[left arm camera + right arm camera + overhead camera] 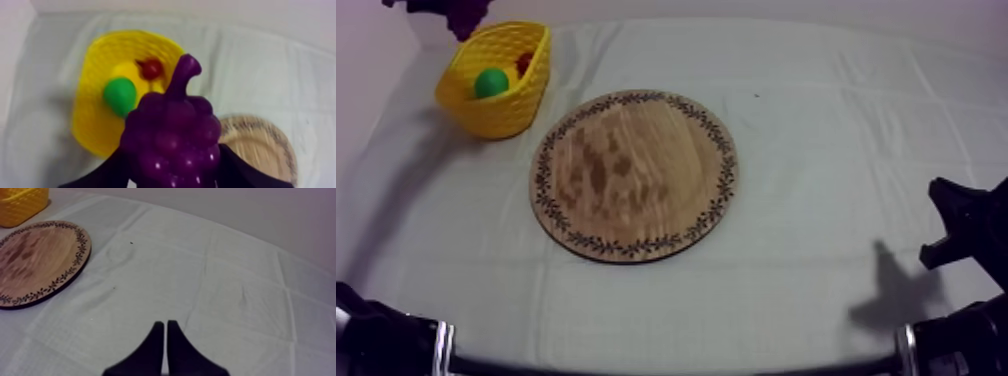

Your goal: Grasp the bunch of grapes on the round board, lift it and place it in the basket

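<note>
Left gripper (170, 172) grasps the bunch of grapes (172, 130); the yellow basket (87, 115) lies below it. Right gripper (166, 330) is clenched, empty.

- wooden board (634, 175): 1, round, patterned rim
- yellow basket (501, 115): 1
- bunch of grapes (172, 135): 1, purple
- green toy fruit (120, 96): 1, in the basket
- small red fruit (151, 68): 1, in the basket
- yellow lump next to the green one: can't tell if it's a fruit, not counted
- toy fruit total, sure ones: 3
- hands: 2, i.e. left hand (172, 161) and right hand (165, 338)
- table (836, 130): 1, with 1 grey-white cloth over it
</note>
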